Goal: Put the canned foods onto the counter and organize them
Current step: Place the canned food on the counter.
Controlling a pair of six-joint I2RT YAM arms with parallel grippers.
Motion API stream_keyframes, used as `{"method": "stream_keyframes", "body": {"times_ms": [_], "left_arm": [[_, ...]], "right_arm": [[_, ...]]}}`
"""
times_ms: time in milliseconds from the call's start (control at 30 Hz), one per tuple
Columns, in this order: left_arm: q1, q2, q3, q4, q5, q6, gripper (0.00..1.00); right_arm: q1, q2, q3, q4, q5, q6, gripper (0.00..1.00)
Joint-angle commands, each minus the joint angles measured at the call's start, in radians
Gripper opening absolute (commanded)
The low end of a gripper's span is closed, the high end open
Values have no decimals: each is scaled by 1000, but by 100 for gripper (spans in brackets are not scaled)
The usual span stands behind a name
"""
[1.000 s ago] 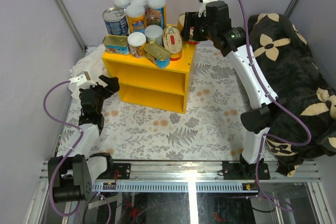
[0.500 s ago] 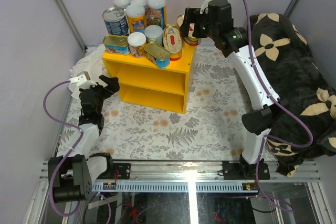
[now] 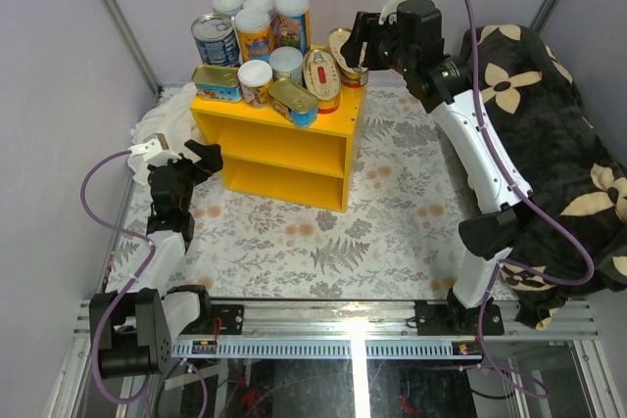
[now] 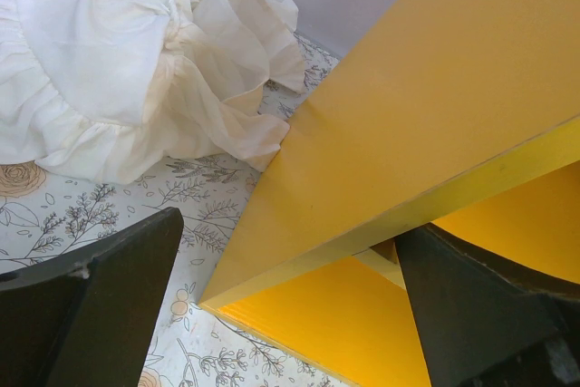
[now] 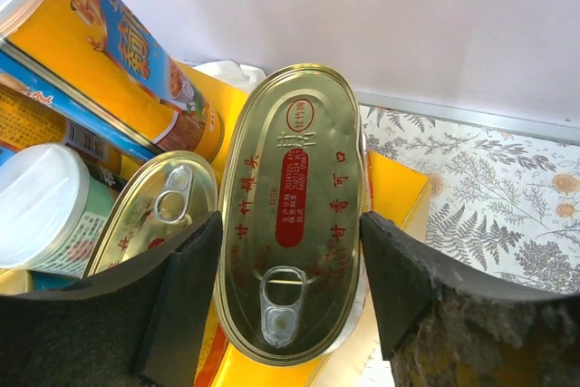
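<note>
Several canned foods crowd the yellow counter [image 3: 338, 120]: a blue-labelled steel can [image 3: 216, 39], tall white-lidded cylinders [image 3: 292, 19], rectangular gold tins [image 3: 294, 102] and an oval tin [image 3: 321, 78] set on edge. At the counter's back right corner my right gripper [image 3: 358, 46] is closing on another gold oval tin [image 5: 294, 215], a finger at each long side. That tin [image 3: 345, 53] is tilted over the yellow top; whether it rests there is unclear. My left gripper [image 3: 201, 156] hangs open and holds nothing, beside the counter's lower left corner [image 4: 435, 106].
A crumpled white cloth [image 3: 162, 124] lies left of the counter, just behind the left gripper. A dark blanket with cream flowers [image 3: 549, 124] fills the right side. The floral floor [image 3: 323, 232] stretches from the counter to the arm bases.
The right gripper has shifted a little right and up at the counter's back corner, and the oval tin between its fingers shows more. The left arm has not moved.
</note>
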Motion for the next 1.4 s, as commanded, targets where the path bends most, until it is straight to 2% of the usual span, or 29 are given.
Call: {"method": "stream_keyframes", "body": {"times_ms": [0, 133, 433, 800, 967, 1133, 1367], "left_arm": [[9, 6, 25, -15, 4, 36, 100], [7, 3, 24, -17, 4, 36, 100], [8, 1, 24, -21, 2, 41, 100], [8, 4, 24, -24, -4, 47, 100], [8, 6, 26, -25, -3, 47, 100], [8, 15, 28, -23, 5, 43, 100], [8, 12, 30, -28, 8, 42, 100]], "right_arm": [[0, -40, -13, 53, -55, 22, 66], [0, -52, -47, 88, 5, 17, 65], [-3, 12, -10, 139, 60, -12, 53], [-15, 7, -126, 271, 78, -18, 47], [-16, -56, -242, 315, 77, -11, 45], [-16, -146, -373, 362, 96, -11, 34], [-16, -208, -438, 370, 75, 5, 32]]}}
